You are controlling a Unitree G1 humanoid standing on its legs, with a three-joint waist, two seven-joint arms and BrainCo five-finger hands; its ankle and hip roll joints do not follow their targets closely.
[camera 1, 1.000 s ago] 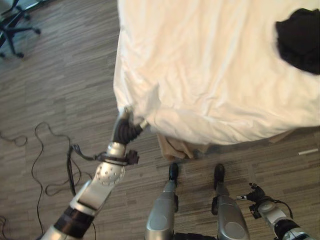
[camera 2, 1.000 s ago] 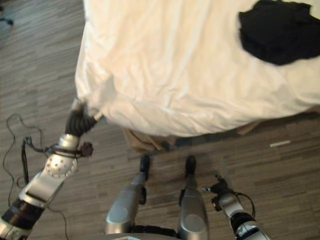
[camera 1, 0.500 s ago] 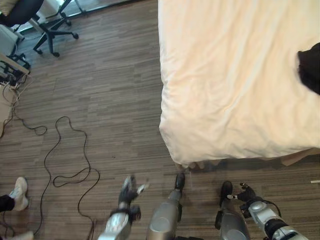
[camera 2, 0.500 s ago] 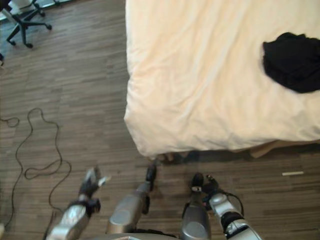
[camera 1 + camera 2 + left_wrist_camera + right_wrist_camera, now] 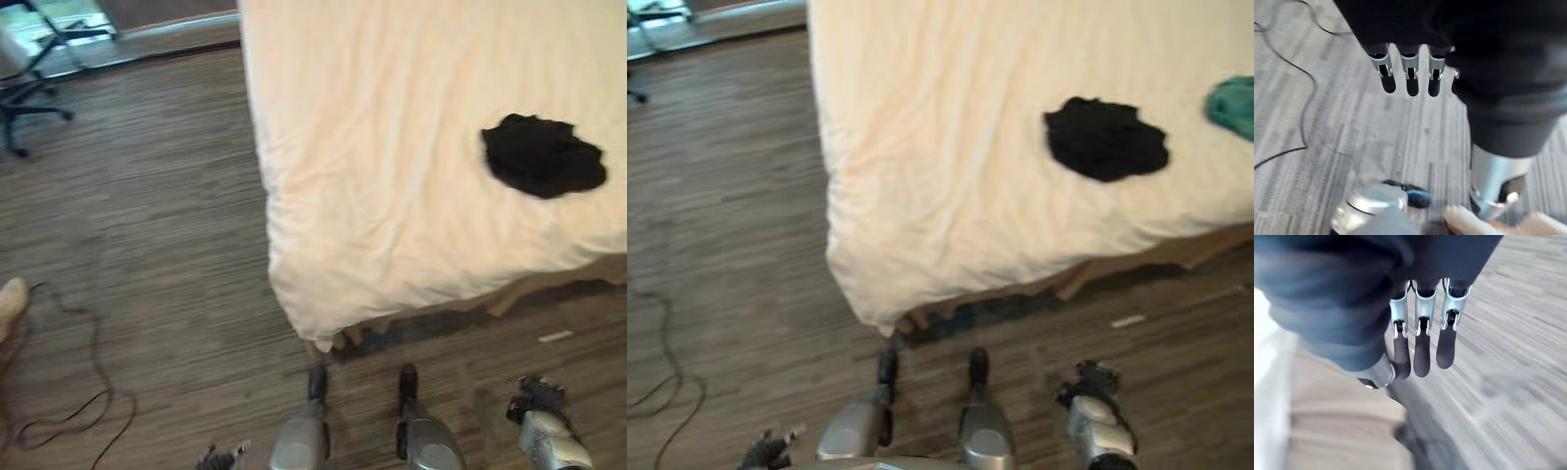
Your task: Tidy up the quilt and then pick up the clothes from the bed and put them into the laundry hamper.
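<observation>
Cream quilt (image 5: 392, 147) lies spread over the bed, its corner draping toward the floor (image 5: 147, 255). Black clothes (image 5: 541, 157) sit bunched on the quilt, teal clothes (image 5: 1234, 106) just beyond. Left robot hand (image 5: 1408, 73) hangs low over the floor, fingers straight, holding nothing; right robot hand (image 5: 1422, 338) likewise, fingers half curled.

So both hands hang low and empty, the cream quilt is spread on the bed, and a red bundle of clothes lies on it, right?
Not red: the bundle of clothes is black, as the left eye view shows. The rest stands.
</observation>
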